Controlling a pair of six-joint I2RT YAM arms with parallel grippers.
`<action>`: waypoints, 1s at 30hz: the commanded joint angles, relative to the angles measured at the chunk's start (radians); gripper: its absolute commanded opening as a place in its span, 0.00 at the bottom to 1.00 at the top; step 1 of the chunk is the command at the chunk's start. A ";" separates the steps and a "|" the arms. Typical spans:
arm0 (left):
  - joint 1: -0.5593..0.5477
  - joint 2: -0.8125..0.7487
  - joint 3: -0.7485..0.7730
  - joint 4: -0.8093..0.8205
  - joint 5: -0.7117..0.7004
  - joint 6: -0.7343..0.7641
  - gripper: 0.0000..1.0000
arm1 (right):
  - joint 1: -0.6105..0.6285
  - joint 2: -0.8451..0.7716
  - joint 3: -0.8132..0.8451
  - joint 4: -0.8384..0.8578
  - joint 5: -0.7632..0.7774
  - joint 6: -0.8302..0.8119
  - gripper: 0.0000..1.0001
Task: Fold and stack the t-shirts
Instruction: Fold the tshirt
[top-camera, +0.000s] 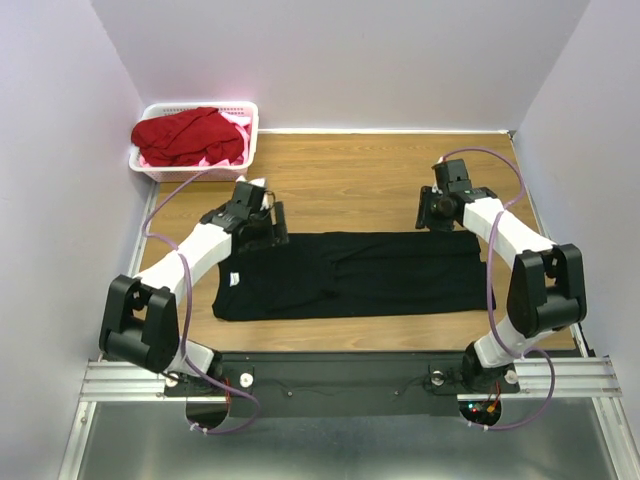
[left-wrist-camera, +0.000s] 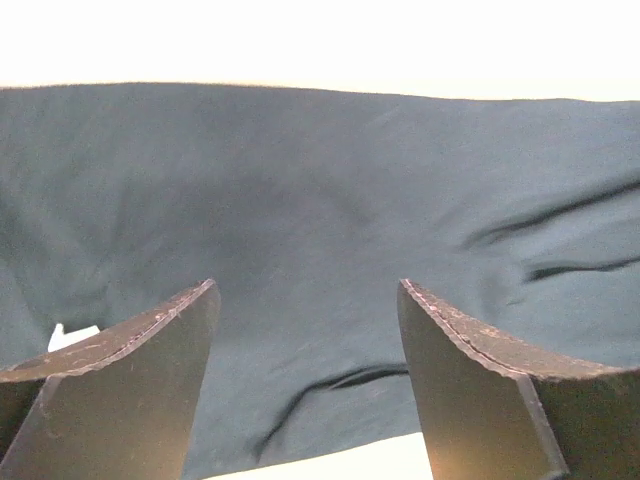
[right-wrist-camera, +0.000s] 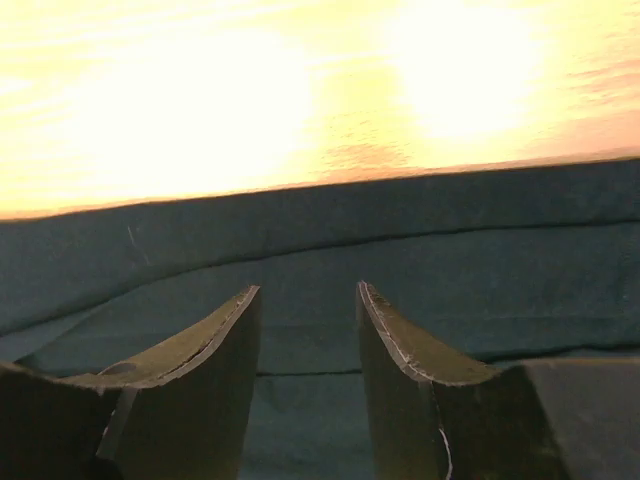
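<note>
**Item 1, black t-shirt**: You find it on the wooden table, folded into a long band that runs left to right in front of both arm bases. The collar end points left, and a small white neck label shows there. A few shallow creases cross the cloth. Both wrist views show the same dark cloth lying under the fingers.

**Item 2, red t-shirt**: You see it heaped, not folded, in the white basket at the far left corner of the table.

**Item 3, pink t-shirt**: It lies in the same basket under the red one, and only its edges show.

**Item 4, left gripper**: It sits at the far edge of the black shirt near the collar end. In the left wrist view its jaws stand wide apart, with nothing between them and the cloth spread below.

**Item 5, right gripper**: It sits at the far edge of the black shirt near the right end, over the cloth. In the right wrist view its jaws stand partly apart and grip nothing. The folded edge of the shirt lies ahead of the fingertips, and bright table shows beyond it.
</note>
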 joint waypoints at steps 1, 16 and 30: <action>-0.125 0.068 0.138 0.057 -0.013 0.159 0.87 | -0.007 0.013 0.050 -0.011 0.100 -0.011 0.48; -0.446 0.577 0.627 0.069 -0.066 0.478 0.88 | -0.286 -0.094 -0.076 -0.039 0.076 0.079 0.75; -0.478 0.719 0.749 0.025 0.171 0.581 0.81 | -0.325 -0.157 -0.093 -0.065 0.070 0.070 0.77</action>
